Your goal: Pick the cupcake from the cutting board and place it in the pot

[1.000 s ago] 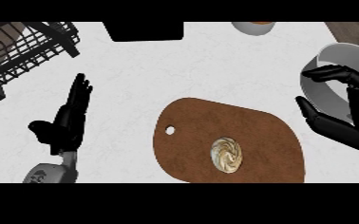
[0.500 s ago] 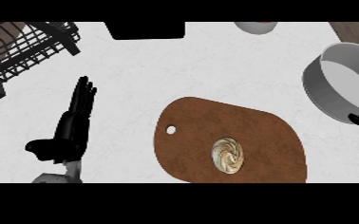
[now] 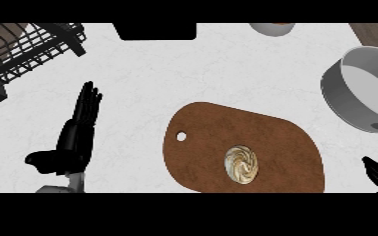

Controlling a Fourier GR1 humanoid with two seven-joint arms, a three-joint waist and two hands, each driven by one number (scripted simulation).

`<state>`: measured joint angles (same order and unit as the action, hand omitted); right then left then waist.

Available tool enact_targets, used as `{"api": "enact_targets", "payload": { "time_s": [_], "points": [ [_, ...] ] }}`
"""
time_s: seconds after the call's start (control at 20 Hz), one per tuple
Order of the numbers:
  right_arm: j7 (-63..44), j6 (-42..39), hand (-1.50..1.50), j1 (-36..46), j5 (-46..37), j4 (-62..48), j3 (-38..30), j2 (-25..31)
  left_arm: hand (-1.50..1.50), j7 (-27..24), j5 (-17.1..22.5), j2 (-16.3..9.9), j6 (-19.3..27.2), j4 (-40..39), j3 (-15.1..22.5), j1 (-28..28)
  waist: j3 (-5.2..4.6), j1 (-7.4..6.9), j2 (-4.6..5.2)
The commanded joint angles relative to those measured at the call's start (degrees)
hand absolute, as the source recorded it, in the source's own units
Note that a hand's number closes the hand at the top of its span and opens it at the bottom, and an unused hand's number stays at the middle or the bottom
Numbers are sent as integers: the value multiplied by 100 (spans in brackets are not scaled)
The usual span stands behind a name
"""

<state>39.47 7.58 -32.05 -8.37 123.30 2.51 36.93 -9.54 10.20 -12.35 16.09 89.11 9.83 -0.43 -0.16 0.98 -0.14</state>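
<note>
left hand (image 3: 76, 130) flat, fingers straight, beside the cutting board (image 3: 221, 130)

Cut off by the right edge: the grey pot (image 3: 354, 96), so its far wall stays unseen, and the right hand (image 3: 370, 168), only dark fingertips showing, too little to tell open from curled. Clipped at the top: a wire rack (image 3: 37, 42), a black block (image 3: 156, 31) and a small bowl (image 3: 272, 28).

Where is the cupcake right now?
In the head view the cupcake sits on the brown cutting board, toward its lower middle part, no hand touching it. The grey pot stands apart at the right edge.
</note>
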Motion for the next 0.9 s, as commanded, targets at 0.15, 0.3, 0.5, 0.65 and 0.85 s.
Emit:
{"api": "enact_targets", "payload": {
  "time_s": [0.15,0.3,0.5,0.65,0.85],
  "points": [
    [-2064,-141,-150,-513,-1797,1008,468,475,0,211,-48,75,51,217,96,76,-2,-78,11],
    [-2623,-251,-150,-37,-2563,754,1210,43,0,265,-257,168,178,222,174,8,11,-117,18],
    [-3956,-801,-150,991,-3211,775,2077,-504,0,42,-261,225,57,149,140,0,8,-181,30],
    [-3623,-807,-150,705,-3449,424,2045,-627,0,180,-274,245,-18,149,69,54,15,-90,10],
    [-4365,-1109,-150,1283,-4010,-66,2356,-973,0,258,-242,287,-56,156,-6,-104,15,-105,14]
  ]
}}
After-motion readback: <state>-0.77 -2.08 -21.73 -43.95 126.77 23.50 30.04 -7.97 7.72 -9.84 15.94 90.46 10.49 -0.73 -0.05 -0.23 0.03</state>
